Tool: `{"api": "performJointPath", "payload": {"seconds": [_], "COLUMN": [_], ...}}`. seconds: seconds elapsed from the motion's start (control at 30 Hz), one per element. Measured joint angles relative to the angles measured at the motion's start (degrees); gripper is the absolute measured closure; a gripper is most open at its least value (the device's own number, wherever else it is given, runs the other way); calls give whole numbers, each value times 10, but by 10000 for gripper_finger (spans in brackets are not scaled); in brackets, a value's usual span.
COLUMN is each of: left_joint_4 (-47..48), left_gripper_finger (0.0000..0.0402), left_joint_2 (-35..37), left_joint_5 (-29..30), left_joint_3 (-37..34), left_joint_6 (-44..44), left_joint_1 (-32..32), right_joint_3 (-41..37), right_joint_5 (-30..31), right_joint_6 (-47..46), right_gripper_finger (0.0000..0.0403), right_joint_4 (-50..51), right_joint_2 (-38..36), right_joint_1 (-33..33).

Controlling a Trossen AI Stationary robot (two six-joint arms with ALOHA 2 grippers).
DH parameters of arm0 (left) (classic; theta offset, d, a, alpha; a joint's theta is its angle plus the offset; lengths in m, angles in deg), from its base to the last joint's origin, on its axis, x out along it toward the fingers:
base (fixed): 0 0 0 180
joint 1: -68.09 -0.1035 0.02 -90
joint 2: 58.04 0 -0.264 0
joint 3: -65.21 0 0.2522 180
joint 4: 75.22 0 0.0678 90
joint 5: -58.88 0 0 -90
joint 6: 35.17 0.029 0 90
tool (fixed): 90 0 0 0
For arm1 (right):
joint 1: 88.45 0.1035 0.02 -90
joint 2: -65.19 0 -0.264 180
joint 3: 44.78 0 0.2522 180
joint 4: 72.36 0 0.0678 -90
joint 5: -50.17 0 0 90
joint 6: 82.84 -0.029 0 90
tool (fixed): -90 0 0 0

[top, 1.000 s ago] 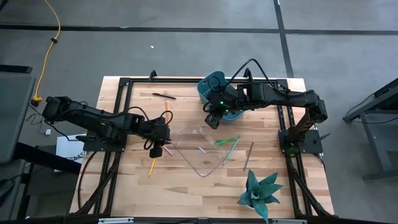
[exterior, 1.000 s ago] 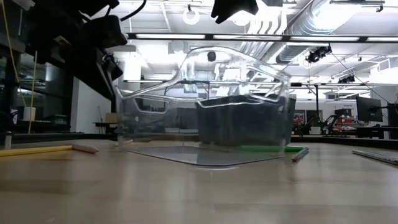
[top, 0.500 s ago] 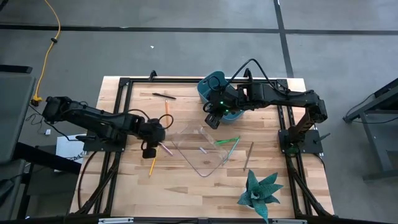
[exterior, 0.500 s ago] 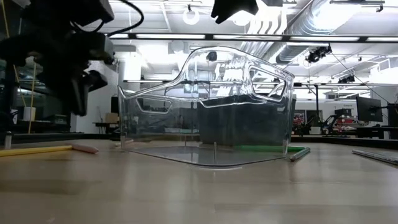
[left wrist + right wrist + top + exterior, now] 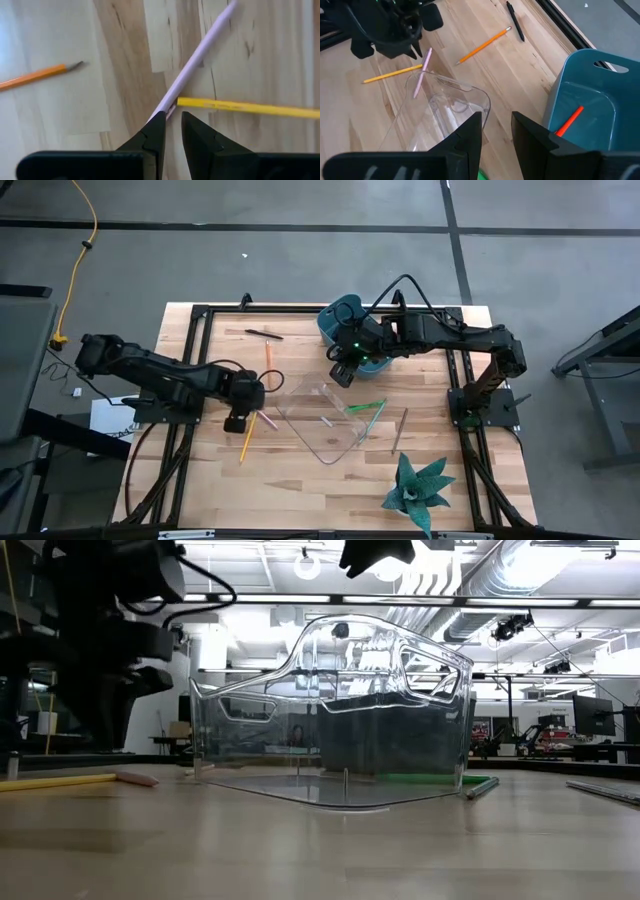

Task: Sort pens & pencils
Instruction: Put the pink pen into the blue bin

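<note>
A pale pink stick lies on the worktop just left of the clear plastic bin, its near end just ahead of the left hand's fingertips. The fingers stand a narrow gap apart with nothing between them, so this hand is released and hovers low over the stick. A yellow pencil lies crosswise, its end just beside the pink stick. An orange pencil lies apart from both; in the high view it sits toward the far side of the worktop, near a black pen.

The clear bin is empty. A green pen rests at the bin's right edge, and a dark pen lies well to the right of it.

The right hand hangs above the far side of the clear bin, beside the teal bin, its fingers parted and empty. A red-orange pen lies inside the teal bin. A green plant stands at the near right corner.
</note>
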Motion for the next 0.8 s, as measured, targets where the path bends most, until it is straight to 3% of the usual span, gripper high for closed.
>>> {"api": "performJointPath", "payload": {"seconds": [0.8], "left_joint_4": [-8], "left_gripper_finger": [350], "left_joint_2": [-16], "left_joint_5": [3], "left_joint_3": [0], "left_joint_6": [111], "left_joint_1": [0], "right_joint_3": [0], "right_joint_5": [0], "right_joint_6": [0], "right_gripper_finger": [306], "right_joint_4": [1], "right_joint_2": [0], "right_joint_1": [8]}}
